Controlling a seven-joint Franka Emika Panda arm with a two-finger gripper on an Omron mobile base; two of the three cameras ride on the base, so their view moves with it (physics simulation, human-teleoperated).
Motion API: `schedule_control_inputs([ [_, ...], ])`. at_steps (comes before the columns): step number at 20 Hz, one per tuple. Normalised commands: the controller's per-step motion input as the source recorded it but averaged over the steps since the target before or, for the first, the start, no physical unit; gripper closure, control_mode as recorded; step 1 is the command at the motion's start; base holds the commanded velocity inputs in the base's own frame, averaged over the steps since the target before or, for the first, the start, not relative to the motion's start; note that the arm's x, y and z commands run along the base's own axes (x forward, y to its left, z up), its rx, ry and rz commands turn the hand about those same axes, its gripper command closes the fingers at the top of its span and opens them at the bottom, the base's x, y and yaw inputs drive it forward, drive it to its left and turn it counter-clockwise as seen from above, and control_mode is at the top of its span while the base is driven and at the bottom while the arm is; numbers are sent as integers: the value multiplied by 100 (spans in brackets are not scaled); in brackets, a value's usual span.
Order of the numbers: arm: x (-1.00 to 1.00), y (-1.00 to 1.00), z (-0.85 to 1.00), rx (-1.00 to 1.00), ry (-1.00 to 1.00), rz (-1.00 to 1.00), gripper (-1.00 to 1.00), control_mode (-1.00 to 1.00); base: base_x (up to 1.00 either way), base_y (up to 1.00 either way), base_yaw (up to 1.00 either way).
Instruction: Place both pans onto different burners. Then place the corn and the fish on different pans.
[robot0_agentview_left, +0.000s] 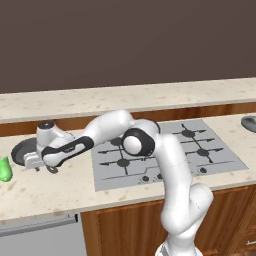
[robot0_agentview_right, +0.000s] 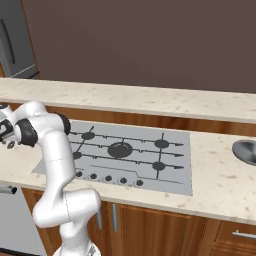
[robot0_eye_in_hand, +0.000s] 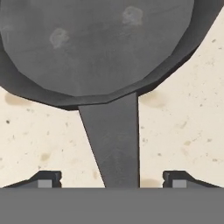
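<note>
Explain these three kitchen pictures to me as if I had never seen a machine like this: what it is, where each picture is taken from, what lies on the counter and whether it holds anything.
The white jointed thing is a robot arm on a base that can drive. Two pictures come from cameras on that base, behind the arm to its left and right, looking down at a stone counter with a grey hob. The third comes from a camera on the hand itself.

On the counter left of the hob lies a black skillet; the arm reaches over it. A green corn piece sits at the far left edge, and a silver-grey pan lies right of the hob.

In the hand view, the gripper has its two fingers standing either side of the skillet's handle without touching it, so nothing is held yet.
</note>
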Motion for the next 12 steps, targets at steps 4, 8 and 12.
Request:
schedule_control_inputs([
  [4,0,1,-2,0,0,0,100,-100,0,0,0],
  [8,0,0,0,0,0,0,100,-100,0,0,0],
  [12,-1,0,0,0,0,0,100,-100,0,0,0],
])
